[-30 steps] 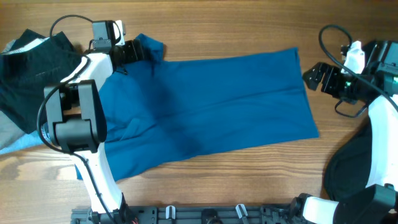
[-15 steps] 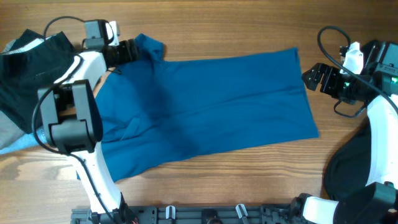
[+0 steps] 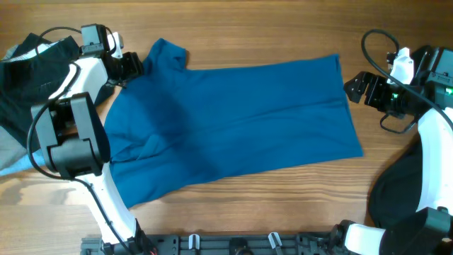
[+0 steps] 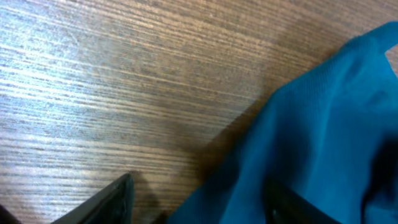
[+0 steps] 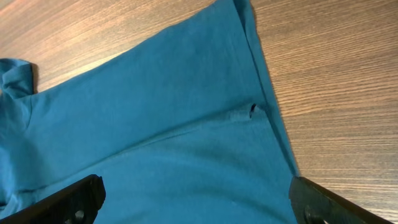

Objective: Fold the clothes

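Note:
A large royal-blue shirt (image 3: 233, 117) lies spread flat across the middle of the wooden table, its short sleeve (image 3: 168, 53) at the top left. My left gripper (image 3: 132, 65) is open just left of that sleeve. In the left wrist view its fingers (image 4: 199, 208) straddle the edge of the blue fabric (image 4: 323, 124) without holding it. My right gripper (image 3: 352, 86) is open and empty at the shirt's right edge. The right wrist view shows its fingers (image 5: 199, 205) wide apart over the blue cloth (image 5: 155, 124).
A black garment (image 3: 32, 78) lies bunched at the far left, with grey and light-blue cloth (image 3: 21, 164) beneath it. Another black garment (image 3: 396, 195) lies at the right front by the right arm's base. A metal rail (image 3: 233, 244) runs along the front edge.
My left gripper has drawn back to the left, off the blue sleeve, which stays where it lay. The right arm and the shirt have not moved.

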`<state>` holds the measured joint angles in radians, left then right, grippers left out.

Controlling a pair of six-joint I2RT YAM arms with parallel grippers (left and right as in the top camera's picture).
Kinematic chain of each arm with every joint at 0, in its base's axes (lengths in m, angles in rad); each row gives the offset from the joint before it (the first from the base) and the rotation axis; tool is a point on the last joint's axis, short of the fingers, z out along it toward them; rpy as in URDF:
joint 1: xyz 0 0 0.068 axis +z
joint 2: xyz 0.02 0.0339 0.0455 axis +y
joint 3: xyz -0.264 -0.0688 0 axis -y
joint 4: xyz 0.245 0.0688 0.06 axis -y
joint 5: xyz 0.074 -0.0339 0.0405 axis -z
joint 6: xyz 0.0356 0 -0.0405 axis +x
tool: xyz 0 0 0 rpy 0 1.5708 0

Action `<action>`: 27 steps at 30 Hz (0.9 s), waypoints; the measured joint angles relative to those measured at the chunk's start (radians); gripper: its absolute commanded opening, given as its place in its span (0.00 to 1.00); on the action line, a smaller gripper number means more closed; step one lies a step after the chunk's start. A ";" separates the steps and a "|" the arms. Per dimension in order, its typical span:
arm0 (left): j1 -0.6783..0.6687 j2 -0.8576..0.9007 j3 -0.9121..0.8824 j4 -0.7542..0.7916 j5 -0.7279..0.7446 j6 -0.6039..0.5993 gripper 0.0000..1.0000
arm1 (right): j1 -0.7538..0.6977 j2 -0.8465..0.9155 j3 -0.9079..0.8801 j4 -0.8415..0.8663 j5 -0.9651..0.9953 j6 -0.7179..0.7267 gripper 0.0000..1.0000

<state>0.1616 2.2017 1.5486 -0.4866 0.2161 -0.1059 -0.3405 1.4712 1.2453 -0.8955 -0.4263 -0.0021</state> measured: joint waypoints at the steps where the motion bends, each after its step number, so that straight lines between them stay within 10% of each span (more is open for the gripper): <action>1: -0.002 0.000 0.000 -0.002 -0.005 0.000 0.61 | 0.000 0.000 0.000 0.000 0.000 0.000 1.00; 27: -0.080 -0.001 -0.007 -0.019 -0.143 -0.004 0.04 | 0.000 0.000 0.000 -0.001 0.000 0.001 1.00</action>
<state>0.0811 2.2009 1.5417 -0.5053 0.0731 -0.1097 -0.3405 1.4712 1.2453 -0.8967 -0.4263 -0.0010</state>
